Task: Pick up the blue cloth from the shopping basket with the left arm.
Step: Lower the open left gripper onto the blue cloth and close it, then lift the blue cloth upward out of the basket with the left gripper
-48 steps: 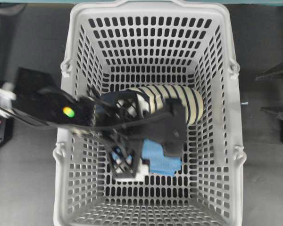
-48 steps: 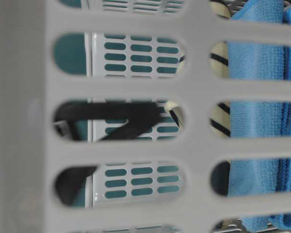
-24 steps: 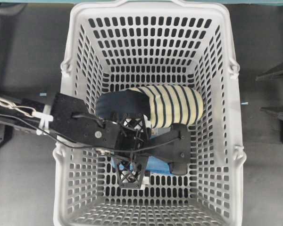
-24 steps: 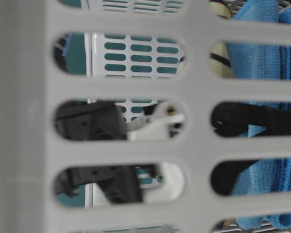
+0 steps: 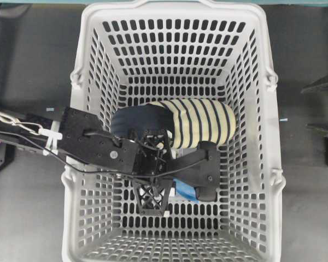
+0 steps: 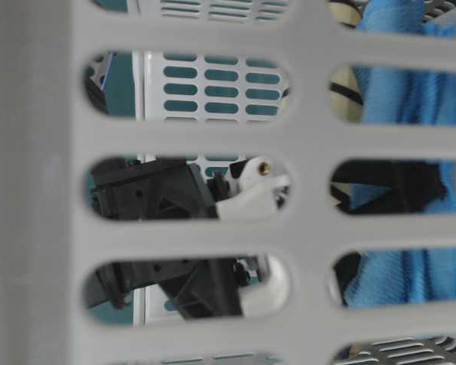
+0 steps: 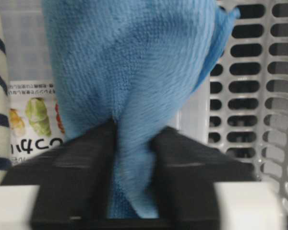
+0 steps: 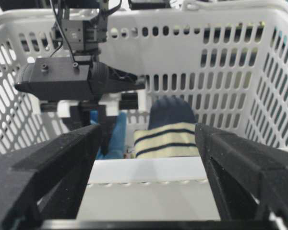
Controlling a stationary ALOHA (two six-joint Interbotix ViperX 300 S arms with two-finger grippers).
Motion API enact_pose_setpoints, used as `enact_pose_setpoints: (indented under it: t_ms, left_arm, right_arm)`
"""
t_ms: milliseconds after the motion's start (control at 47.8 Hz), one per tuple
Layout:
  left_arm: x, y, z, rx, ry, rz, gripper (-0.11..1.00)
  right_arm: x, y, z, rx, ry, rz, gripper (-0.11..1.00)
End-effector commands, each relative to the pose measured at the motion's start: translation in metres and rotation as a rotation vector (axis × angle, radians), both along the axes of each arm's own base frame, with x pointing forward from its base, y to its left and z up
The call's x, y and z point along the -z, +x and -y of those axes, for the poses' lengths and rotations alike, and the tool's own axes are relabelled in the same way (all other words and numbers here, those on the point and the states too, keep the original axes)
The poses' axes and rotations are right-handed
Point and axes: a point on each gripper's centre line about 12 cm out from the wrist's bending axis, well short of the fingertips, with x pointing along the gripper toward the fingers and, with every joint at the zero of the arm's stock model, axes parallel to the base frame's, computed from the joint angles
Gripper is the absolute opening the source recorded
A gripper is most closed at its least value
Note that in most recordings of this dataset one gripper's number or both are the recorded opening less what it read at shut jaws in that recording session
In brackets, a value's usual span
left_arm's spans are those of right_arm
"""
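Note:
The blue cloth (image 7: 129,72) is bunched up between the black fingers of my left gripper (image 7: 134,132), which is shut on it. From overhead, the left gripper (image 5: 180,192) reaches down into the light grey shopping basket (image 5: 169,6), and only a sliver of the blue cloth (image 5: 185,191) shows under it. Through the basket's slots at table level the blue cloth (image 6: 399,99) hangs puckered at the right. My right gripper (image 8: 149,132) stands open outside the basket's near wall, with nothing between its fingers.
A navy and cream striped slipper (image 5: 199,123) lies in the basket right behind the left gripper, a small gap away from the cloth's side. A printed label (image 7: 36,120) on a pale container shows beneath the cloth. The basket walls (image 8: 197,48) close in on every side.
My left gripper has settled lower over the cloth and shut on it. The cloth has gone from a flat fold to a pinched bunch. The right arm has not moved.

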Motion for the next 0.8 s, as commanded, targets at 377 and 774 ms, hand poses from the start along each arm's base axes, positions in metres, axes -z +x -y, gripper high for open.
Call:
enact_pose_setpoints:
  t_ms: [377,774]
  left_arm:
    - [-0.168,-0.026,-0.004,0.011,-0.047,0.3,0.09]
    - [-0.225,-0.05,-0.031,-0.003,-0.016,0.368,0.09]
  right_arm:
    - [-0.008,-0.002,0.0,-0.001,0.005,0.034,0.76]
    - [-0.005,-0.002,0.0,-0.001,0.006,0.028,0.75]
